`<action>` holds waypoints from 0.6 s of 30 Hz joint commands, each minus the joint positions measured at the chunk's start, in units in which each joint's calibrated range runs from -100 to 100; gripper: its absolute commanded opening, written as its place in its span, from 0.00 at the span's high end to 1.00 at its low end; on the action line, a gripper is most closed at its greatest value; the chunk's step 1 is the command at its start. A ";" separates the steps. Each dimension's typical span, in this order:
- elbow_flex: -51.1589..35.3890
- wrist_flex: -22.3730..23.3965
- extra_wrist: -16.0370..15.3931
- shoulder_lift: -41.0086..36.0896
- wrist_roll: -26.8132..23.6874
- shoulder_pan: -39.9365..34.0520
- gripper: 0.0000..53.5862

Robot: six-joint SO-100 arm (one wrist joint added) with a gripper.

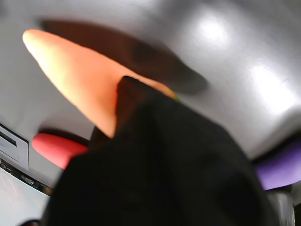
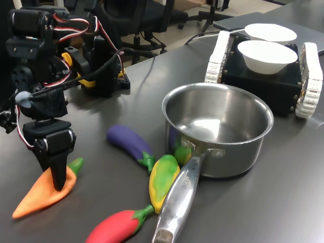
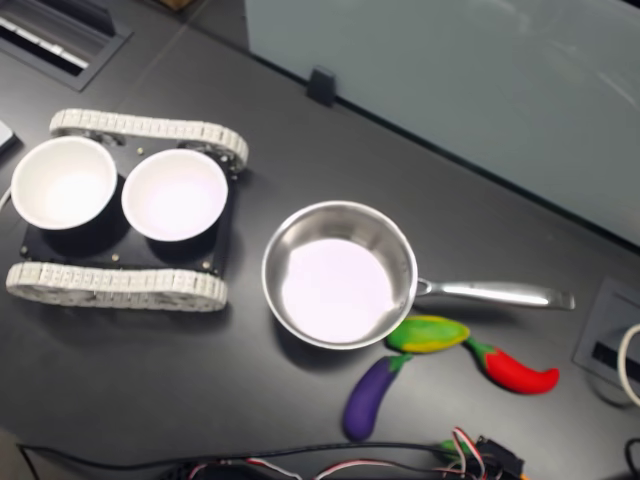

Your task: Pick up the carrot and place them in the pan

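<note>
— Gripper (image 2: 59, 182) first: we see its dark jaws pressed down on the carrot (image 2: 43, 195), and they have closed on it.

— Agreed. Open dark table (image 2: 91, 116) surrounds it; the eggplant (image 2: 130, 142) lies near, the pan (image 2: 217, 129) well apart. Our carrot is smooth orange, green-topped, lying flat.

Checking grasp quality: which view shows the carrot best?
The first exterior view: the whole carrot lies on the table with the gripper down on its stem end. The wrist view shows it blurred and partly hidden. The second exterior view misses nearly all of it.
</note>
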 commanded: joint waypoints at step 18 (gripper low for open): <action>-2.43 5.51 -6.87 -23.58 -4.20 -2.83 0.97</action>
